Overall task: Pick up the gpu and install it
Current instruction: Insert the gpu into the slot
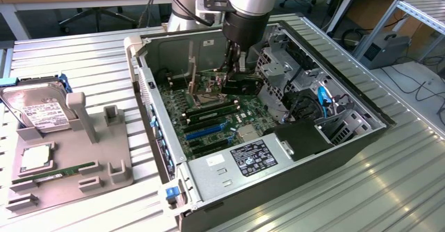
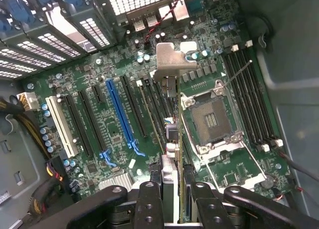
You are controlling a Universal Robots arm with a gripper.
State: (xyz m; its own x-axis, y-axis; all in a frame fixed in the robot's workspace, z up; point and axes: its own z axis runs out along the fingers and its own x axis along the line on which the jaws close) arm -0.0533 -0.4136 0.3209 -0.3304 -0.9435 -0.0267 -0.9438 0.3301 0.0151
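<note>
Silvery metal marks the end of the gpu [image 2: 172, 77], whose bracket stands out over the green motherboard [image 2: 89, 114] in the wrist view while the thin card runs edge-on back to the gripper [image 2: 174, 189]. The two dark fingers [image 2: 149, 201] press against the card from either side, so the gripper is closed on the gpu and carries it above the board, apart from the slots. Just beside the card lies the open CPU socket [image 2: 212, 119] with its metal frame, and on the card's other side runs the long blue expansion slot [image 2: 119, 114], with black slots next to it and a white slot [image 2: 62, 124] farther out. Beyond the socket sit the black memory slots [image 2: 251, 99]. In the exterior view the arm [image 1: 250, 8] reaches down into the open computer case [image 1: 361, 112], the gripper [image 1: 233, 73] low inside it above the motherboard's far end. A power supply with a label [image 1: 254, 158] sits at the case's near end. On the exterior view's left, outside the case, a grey holder [image 1: 104, 164] carries a hard drive [image 1: 38, 112], a processor [image 1: 35, 159] and a green memory stick [image 1: 66, 170].
</note>
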